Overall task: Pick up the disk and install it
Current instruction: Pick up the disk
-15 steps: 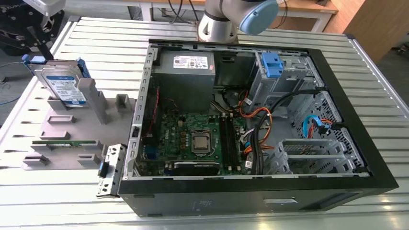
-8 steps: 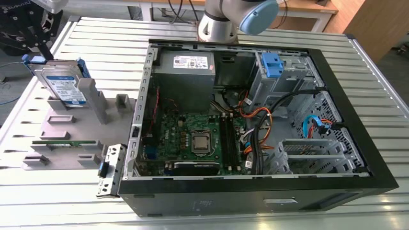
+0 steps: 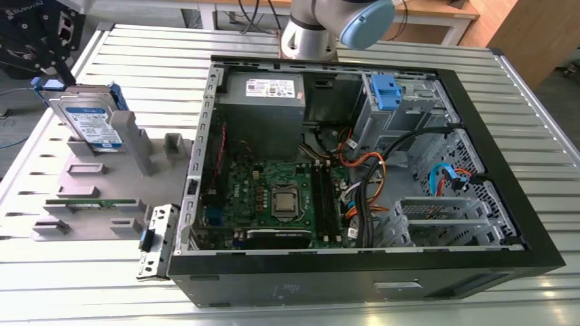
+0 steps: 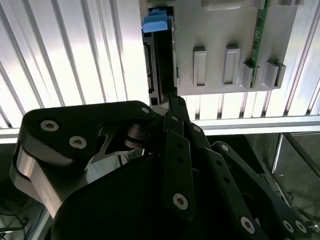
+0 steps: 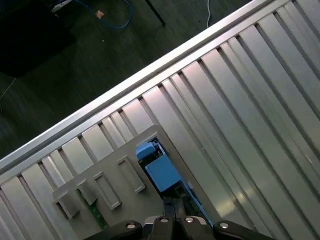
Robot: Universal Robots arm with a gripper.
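The disk point(image 3: 89, 125) stands on edge in a grey holder point(image 3: 102, 182) at the exterior view's left, its white-and-blue label facing out and blue rails along its sides. My gripper point(image 3: 56, 76) comes down from above onto its upper corner by the blue rail. In both wrist views the fingers point(image 5: 169, 212) run close together, and the gripper point(image 5: 172, 202) meets the top edge of the disk point(image 5: 161, 170) just past its blue handle. The gripper point(image 4: 172, 97) also reaches the disk point(image 4: 156, 22), seen edge-on beside the holder point(image 4: 225, 50).
An open computer case point(image 3: 507, 170) lies on the ribbed metal table point(image 3: 136, 47), to the right of the holder in the exterior view. Inside are a grey power supply point(image 3: 263, 95), a metal cage with a blue bracket point(image 3: 385, 92), a motherboard point(image 3: 281, 197) and loose cables point(image 3: 363, 176).
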